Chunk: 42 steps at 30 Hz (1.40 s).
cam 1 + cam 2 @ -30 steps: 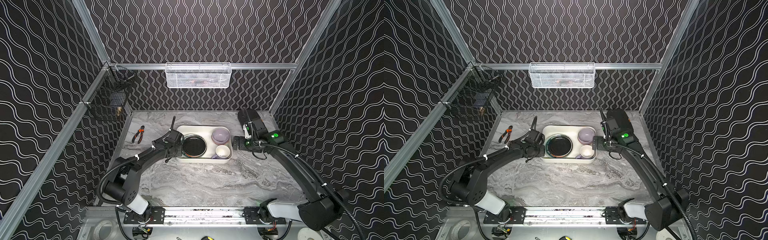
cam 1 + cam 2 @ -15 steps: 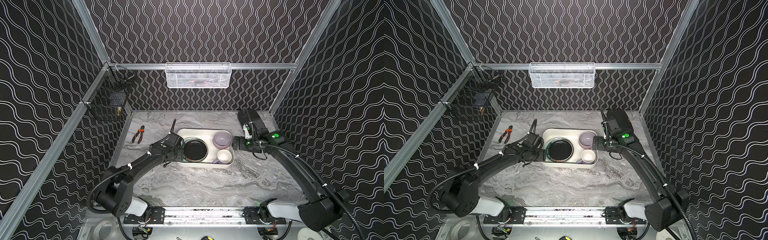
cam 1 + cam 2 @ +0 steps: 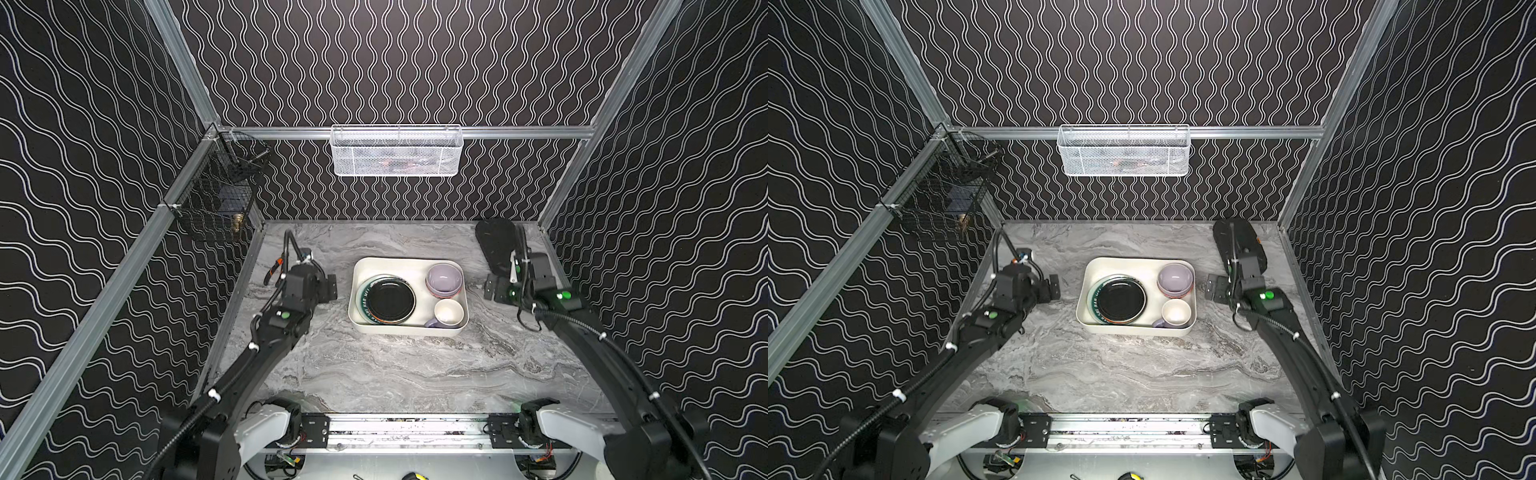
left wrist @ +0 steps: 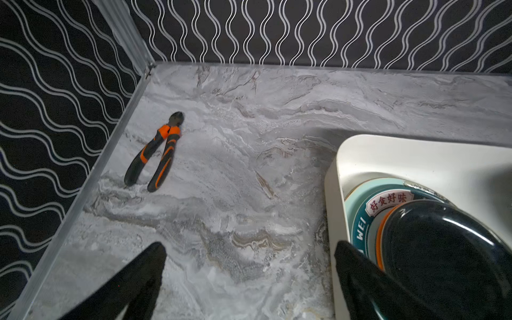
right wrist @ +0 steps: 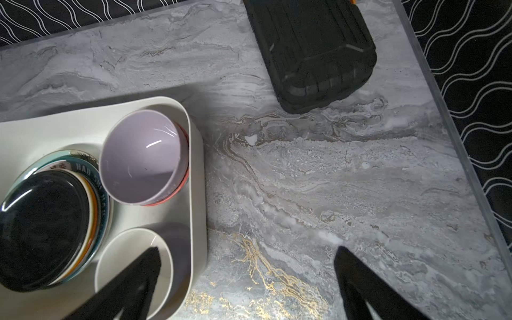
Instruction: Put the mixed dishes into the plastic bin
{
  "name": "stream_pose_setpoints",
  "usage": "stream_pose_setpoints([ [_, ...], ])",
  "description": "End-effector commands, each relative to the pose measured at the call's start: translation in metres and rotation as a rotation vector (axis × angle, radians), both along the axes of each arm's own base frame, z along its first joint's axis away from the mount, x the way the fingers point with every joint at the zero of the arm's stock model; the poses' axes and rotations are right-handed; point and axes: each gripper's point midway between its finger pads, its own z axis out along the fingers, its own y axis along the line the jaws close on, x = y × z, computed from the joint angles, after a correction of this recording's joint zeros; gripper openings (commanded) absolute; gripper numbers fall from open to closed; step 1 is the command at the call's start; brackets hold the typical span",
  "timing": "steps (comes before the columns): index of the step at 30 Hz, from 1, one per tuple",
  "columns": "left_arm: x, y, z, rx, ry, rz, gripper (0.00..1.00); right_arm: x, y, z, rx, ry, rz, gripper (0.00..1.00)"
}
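Observation:
The cream plastic bin (image 3: 399, 262) (image 3: 1125, 262) sits mid-table. In it lie a stack of plates topped by a black plate (image 3: 391, 300) (image 4: 443, 249), a lavender bowl (image 3: 444, 279) (image 5: 141, 155) nested in another bowl, and a lavender mug (image 3: 449, 312) (image 5: 124, 255). My left gripper (image 3: 328, 287) (image 4: 249, 246) is open and empty, just left of the bin's left wall (image 4: 332, 194). My right gripper (image 3: 492, 289) (image 5: 248, 249) is open and empty beside the bin's right wall (image 5: 198, 180).
Orange-and-black pliers (image 4: 155, 155) lie by the left wall. A black hard case (image 3: 494, 245) (image 5: 310, 50) lies at the back right behind my right gripper. A white wire basket (image 3: 397, 151) hangs on the back wall and a black wire basket (image 3: 216, 199) on the left rail.
My left gripper was shut at the bin's left rim; it has opened and drawn back to the left. The bin slid slightly toward the front. The right arm has moved a little to the right.

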Motion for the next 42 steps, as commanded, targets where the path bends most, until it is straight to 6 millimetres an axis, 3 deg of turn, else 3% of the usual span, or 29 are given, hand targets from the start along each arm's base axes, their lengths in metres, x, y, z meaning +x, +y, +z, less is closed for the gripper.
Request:
stream_pose_setpoints([
  [1, 0.014, 0.009, 0.032, 0.104, -0.247, 0.007, 0.98, 0.023, -0.011, 0.034, -0.047, -0.321, -0.029, 0.99],
  [8, 0.012, 0.025, -0.030, 0.052, -0.274, 0.095, 0.99, 0.025, -0.068, 0.003, -0.176, -0.402, -0.285, 0.99],
  [13, 0.026, 0.034, -0.062, 0.042, -0.225, 0.124, 0.99, 0.040, -0.088, -0.022, -0.142, -0.476, -0.333, 0.99],
  [16, 0.034, 0.036, -0.077, 0.023, -0.212, 0.119, 0.99, 0.053, -0.089, -0.030, -0.142, -0.527, -0.300, 0.99],
  [20, 0.038, 0.036, -0.082, 0.022, -0.224, 0.097, 0.99, 0.073, -0.082, -0.051, -0.156, -0.513, -0.195, 0.99],
  [26, 0.040, 0.020, -0.091, 0.017, -0.226, -0.008, 0.99, 0.070, -0.075, -0.072, -0.114, -0.566, -0.092, 0.99],
  [29, 0.039, 0.010, -0.094, 0.020, -0.250, -0.079, 0.99, 0.070, -0.074, -0.074, -0.105, -0.559, -0.082, 0.99],
  [42, 0.036, 0.012, -0.094, 0.018, -0.251, -0.075, 0.99, 0.070, -0.075, -0.073, -0.111, -0.564, -0.076, 0.99],
])
